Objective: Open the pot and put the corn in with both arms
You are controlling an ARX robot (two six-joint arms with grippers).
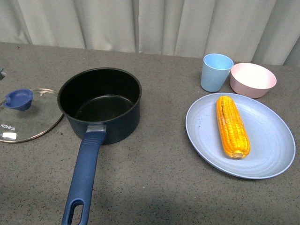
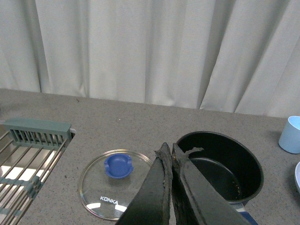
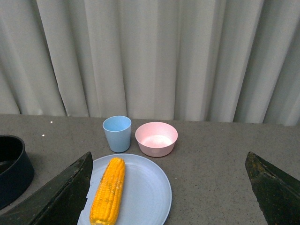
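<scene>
The dark navy pot [image 1: 101, 104] stands open and empty left of centre, its long blue handle [image 1: 83, 179] pointing to the table's front edge. Its glass lid [image 1: 26, 115] with a blue knob lies flat on the table to the pot's left. The corn [image 1: 232, 125] lies on a light blue plate [image 1: 276, 154] at the right. Neither arm shows in the front view. My left gripper [image 2: 168, 147] is shut and empty, raised between the lid [image 2: 98, 185] and the pot [image 2: 220, 165]. My right gripper [image 3: 168, 161] is open wide, on the near side of the corn [image 3: 108, 192].
A light blue cup [image 1: 216, 71] and a pink bowl [image 1: 252, 79] stand behind the plate. A grey-green dish rack [image 2: 28, 159] sits over a sink beyond the lid in the left wrist view. White curtains hang behind the table.
</scene>
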